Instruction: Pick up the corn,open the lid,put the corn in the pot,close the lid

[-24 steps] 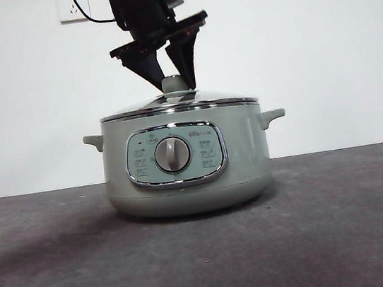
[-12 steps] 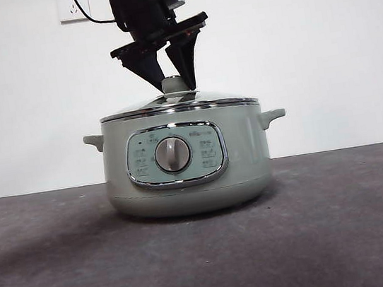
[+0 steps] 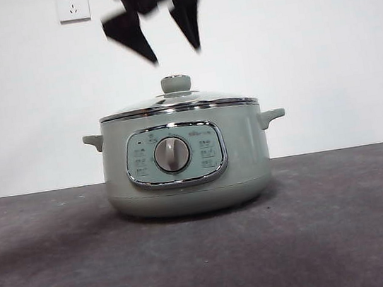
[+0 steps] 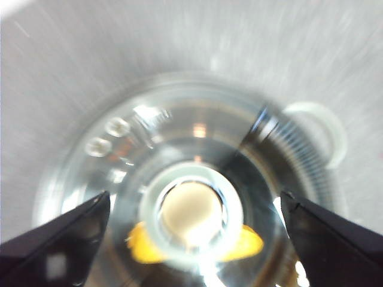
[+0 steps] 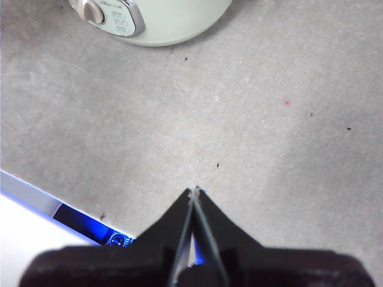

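- Front view: the sage-green pot (image 3: pixel 186 164) stands on the grey table (image 3: pixel 345 222) with the glass lid (image 3: pixel 177 102) seated on its rim. The left gripper (image 3: pixel 176 53) hangs above the knob (image 3: pixel 176 83), clear of it, jaws spread and empty.
- Left wrist view: blurred, but yellow under the glass beside the knob (image 4: pixel 191 208) looks like the corn (image 4: pixel 142 246) lying inside the pot.
- Right wrist view: the right gripper (image 5: pixel 194 190), jaws pressed together on nothing, sits over bare table (image 5: pixel 269 119), well apart from the pot (image 5: pixel 155 21).
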Tool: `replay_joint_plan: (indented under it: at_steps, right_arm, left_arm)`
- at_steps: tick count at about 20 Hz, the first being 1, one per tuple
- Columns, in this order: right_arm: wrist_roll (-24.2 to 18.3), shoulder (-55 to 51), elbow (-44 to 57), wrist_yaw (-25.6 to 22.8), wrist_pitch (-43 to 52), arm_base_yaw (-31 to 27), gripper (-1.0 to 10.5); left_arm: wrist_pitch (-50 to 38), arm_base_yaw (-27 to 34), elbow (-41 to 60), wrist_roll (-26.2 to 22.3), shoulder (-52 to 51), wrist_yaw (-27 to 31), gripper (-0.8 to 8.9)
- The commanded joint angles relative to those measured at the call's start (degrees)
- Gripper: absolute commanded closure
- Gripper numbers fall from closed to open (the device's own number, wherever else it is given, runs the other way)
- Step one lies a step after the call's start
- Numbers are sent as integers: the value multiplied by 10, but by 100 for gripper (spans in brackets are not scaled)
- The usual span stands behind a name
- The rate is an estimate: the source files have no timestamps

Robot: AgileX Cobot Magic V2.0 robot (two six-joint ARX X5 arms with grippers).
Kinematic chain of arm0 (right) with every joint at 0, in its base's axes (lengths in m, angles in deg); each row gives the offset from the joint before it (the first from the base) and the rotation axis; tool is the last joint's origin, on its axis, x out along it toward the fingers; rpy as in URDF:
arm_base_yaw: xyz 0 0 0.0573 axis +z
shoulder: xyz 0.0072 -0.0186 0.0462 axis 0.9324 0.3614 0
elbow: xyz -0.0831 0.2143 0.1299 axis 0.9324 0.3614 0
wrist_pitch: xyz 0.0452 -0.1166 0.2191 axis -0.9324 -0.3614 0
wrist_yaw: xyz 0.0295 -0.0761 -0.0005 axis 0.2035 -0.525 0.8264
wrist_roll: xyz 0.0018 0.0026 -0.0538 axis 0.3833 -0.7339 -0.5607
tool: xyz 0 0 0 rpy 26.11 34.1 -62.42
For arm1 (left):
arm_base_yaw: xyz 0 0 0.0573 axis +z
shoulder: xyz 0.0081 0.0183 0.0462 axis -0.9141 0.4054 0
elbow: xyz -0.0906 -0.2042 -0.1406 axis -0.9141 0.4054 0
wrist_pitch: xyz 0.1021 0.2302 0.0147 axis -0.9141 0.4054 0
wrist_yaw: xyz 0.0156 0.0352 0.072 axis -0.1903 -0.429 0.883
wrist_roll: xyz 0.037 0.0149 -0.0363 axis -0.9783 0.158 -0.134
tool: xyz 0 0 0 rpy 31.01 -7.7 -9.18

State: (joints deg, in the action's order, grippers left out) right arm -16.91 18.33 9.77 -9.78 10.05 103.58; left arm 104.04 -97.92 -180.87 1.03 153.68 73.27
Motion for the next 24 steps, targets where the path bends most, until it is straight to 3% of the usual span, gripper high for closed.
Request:
replay_joint_plan:
  at_steps: [1,3,11,18,20,21,24]
  right_arm:
    - [0,-1,6,-5,0,0,948]
    - [0,0,6,-11,0,0,948]
    - [0,0,6,-11,3,0,948]
    - [0,0,5,-11,4,0,948]
    - [0,0,5,-11,4,0,948]
    - [0,0,5,-11,4,0,948]
    - [0,0,5,-11,4,0,948]
  left_arm:
    - [36,-1,2,0,-52,1,505]
    - [84,-2,2,-4,-98,1,845]
    - [99,-5,2,17,-292,-3,815]
    - [99,-1,1,17,-354,2,815]
    - [98,10,2,-112,-365,31,814]
    - [98,20,9,-131,-374,36,814]
    - [90,61,94,-131,-435,11,814]
